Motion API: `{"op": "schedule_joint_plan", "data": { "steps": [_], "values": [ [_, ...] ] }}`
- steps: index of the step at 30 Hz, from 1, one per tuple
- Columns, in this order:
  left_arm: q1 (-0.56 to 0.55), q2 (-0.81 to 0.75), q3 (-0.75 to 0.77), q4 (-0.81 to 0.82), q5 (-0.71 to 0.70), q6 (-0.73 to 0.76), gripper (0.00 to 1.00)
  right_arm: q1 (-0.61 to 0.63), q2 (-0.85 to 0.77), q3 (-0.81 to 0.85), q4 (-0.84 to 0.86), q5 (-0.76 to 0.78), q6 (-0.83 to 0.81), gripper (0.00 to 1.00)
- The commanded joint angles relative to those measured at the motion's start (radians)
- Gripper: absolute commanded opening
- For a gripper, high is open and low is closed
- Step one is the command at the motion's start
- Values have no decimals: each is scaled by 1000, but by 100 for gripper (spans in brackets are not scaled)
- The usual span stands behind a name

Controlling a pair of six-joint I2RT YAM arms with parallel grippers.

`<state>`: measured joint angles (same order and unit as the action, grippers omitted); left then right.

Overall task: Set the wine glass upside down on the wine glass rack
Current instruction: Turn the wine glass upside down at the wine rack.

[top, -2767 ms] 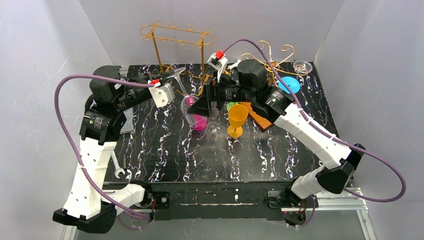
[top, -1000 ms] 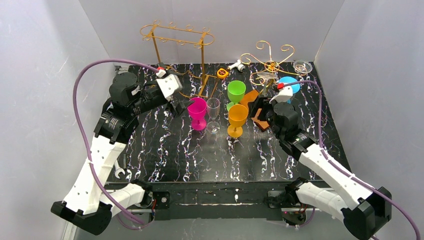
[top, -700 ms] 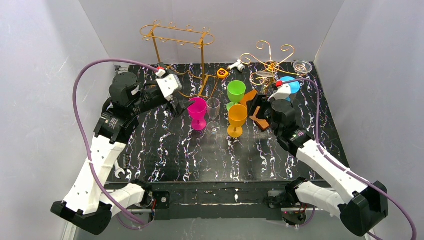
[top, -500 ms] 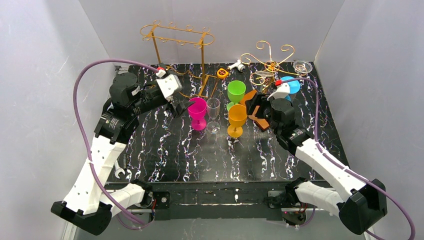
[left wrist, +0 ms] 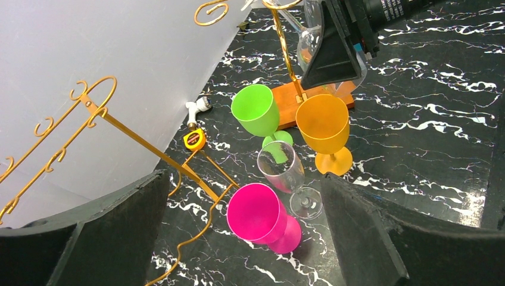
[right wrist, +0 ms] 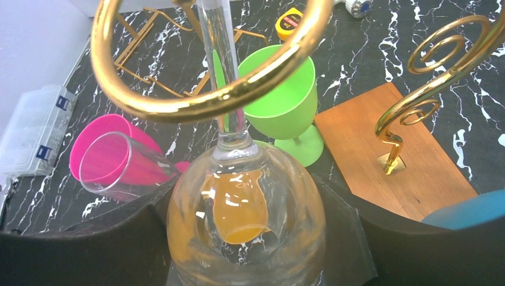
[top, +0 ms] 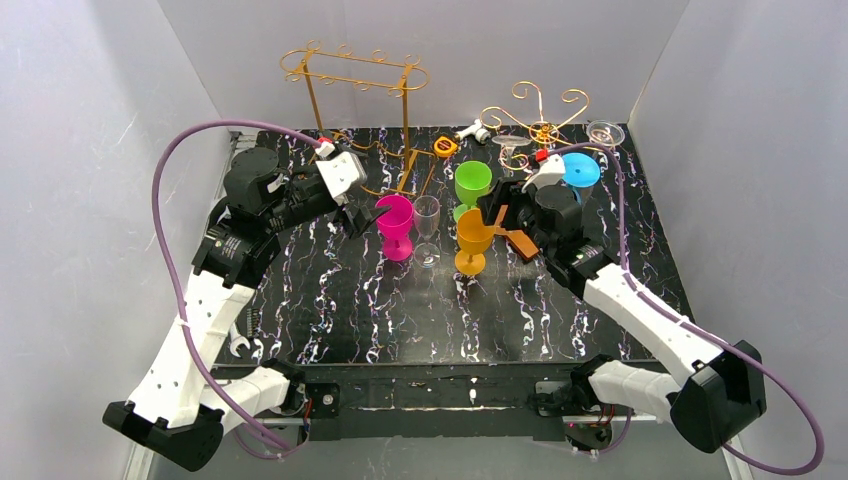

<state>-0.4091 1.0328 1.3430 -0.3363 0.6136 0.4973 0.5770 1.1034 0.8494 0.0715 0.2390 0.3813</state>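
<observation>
A clear wine glass [right wrist: 247, 220] hangs upside down, with my right gripper [right wrist: 247, 244] shut on its bowl. Its stem [right wrist: 223, 65] rises behind a gold ring [right wrist: 178, 106] of the curly wine glass rack [top: 575, 98]. From above, the glass's foot [top: 512, 143] shows just left of the rack's scrolls, over the right gripper [top: 497, 208]. My left gripper [top: 362, 213] stands open just left of a pink glass [top: 396, 218], holding nothing. In the left wrist view the pink glass [left wrist: 256, 214] stands between and beyond the wide black fingers [left wrist: 83, 238].
A clear flute [top: 427, 215], a green glass [top: 472, 183] and an orange glass [top: 475, 232] stand mid-table. The rack's wooden base [right wrist: 393, 161] lies right of them. A tall gold frame rack [top: 355, 70], tape measure [top: 445, 147], blue glass [top: 580, 170] and wrench [top: 238, 338] are around.
The right arm has carried the clear glass down and to the right, to the curly rack's ring. The left arm has come down a little and opened.
</observation>
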Motion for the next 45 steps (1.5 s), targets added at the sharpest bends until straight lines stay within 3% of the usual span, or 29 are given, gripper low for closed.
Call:
{"op": "schedule_joint_plan", "data": {
  "steps": [1, 19, 34, 37, 38, 39, 40, 45],
  "values": [
    [-4, -17, 1, 20, 14, -2, 98, -2, -6, 66, 46, -36, -43, 34],
    [-4, -5, 12, 42, 8, -27, 98, 0, -120, -26, 13, -86, -183, 29],
    [-4, 0, 18, 43, 10, -57, 98, -1, -244, -152, 83, 27, -152, 28],
    [-4, 0, 18, 43, 5, -56, 98, -1, -245, -168, 98, 50, -123, 38],
    [-4, 0, 17, 43, 5, -55, 98, -1, -243, -173, 102, 55, -112, 47],
    [-5, -1, 14, 40, 4, -52, 98, 0, -235, -183, 108, 54, -97, 70],
    [-4, 0, 12, 39, 4, -50, 98, -1, -233, -183, 107, 54, -90, 77],
    [-4, 8, 28, 33, 0, -60, 98, -1, -231, -144, 54, 63, -77, 96]
  ]
}}
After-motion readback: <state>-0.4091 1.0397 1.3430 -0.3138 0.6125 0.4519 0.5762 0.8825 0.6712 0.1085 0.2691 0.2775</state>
